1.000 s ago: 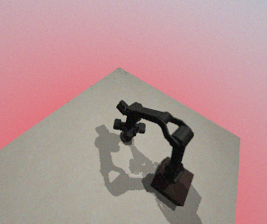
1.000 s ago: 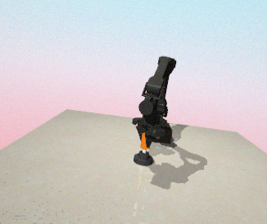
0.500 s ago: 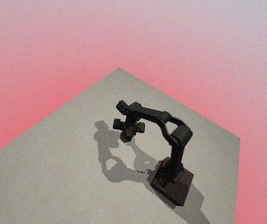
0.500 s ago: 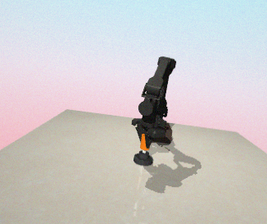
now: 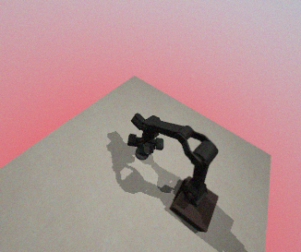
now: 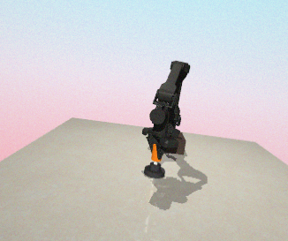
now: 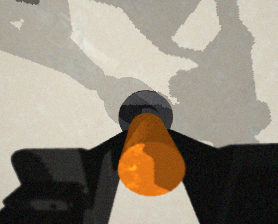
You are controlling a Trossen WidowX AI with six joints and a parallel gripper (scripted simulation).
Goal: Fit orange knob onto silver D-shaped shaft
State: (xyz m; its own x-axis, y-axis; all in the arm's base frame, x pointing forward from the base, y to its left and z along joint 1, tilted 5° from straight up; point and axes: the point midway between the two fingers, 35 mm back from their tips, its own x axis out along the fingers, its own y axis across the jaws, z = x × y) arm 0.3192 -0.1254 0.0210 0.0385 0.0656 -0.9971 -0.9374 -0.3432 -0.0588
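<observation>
The orange knob [image 6: 155, 153] [image 7: 151, 169] is upright between the fingers of my gripper [image 5: 143, 147] [image 6: 155, 154] [image 7: 149, 145], which is shut on it. The knob is directly over the dark round pedestal [image 5: 141, 156] [image 6: 154, 173] [image 7: 165, 107]. A short light piece of the silver shaft [image 6: 155, 163] shows between the knob's lower end and the pedestal, so the knob is not down on the pedestal. I cannot tell whether the shaft's tip is inside the hole. The knob's hole and the flat sides are hidden. The top view does not show the knob.
The pedestal stands on a pale table top [image 5: 66, 186] [image 6: 72, 191]. The arm's brown base block [image 5: 196, 211] [image 6: 178, 145] stands on it as well. Shadows of the arm fall across the table around the pedestal.
</observation>
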